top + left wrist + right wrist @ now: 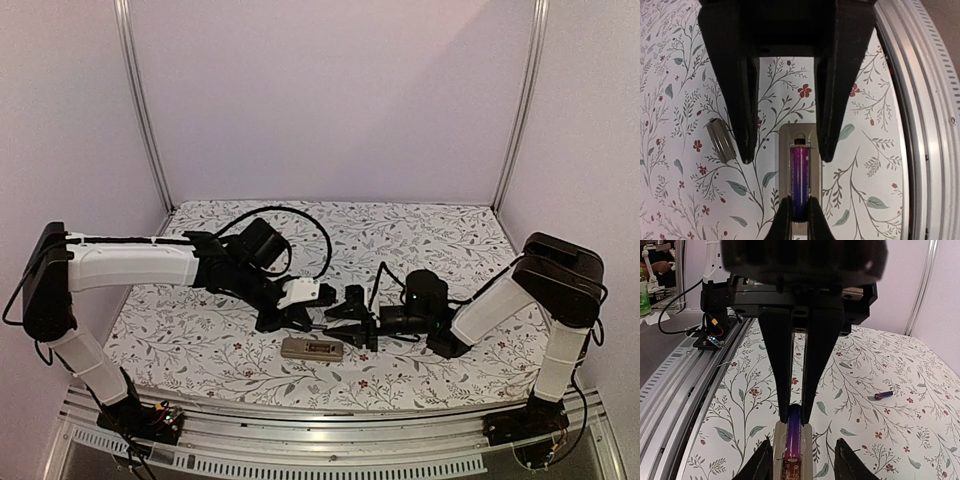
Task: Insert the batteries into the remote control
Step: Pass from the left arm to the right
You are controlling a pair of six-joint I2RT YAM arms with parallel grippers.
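Note:
The remote control (312,349) lies back up on the floral table, near the front edge. A purple battery (800,180) is held above its recess; it also shows in the right wrist view (793,440). My left gripper is shut on the battery's far end, over the remote (807,450). My right gripper is open, its fingertips either side of the battery's other end without touching it. The second battery (884,395) lies loose on the table, apart from both grippers. From above, the left gripper (290,322) and right gripper (342,322) meet over the remote.
The small flat grey cover piece (721,139) lies on the table beside the right gripper's finger. The aluminium rail (920,125) runs along the table's near edge, close to the remote. A black cable (300,215) loops behind the left arm. Walls enclose the table.

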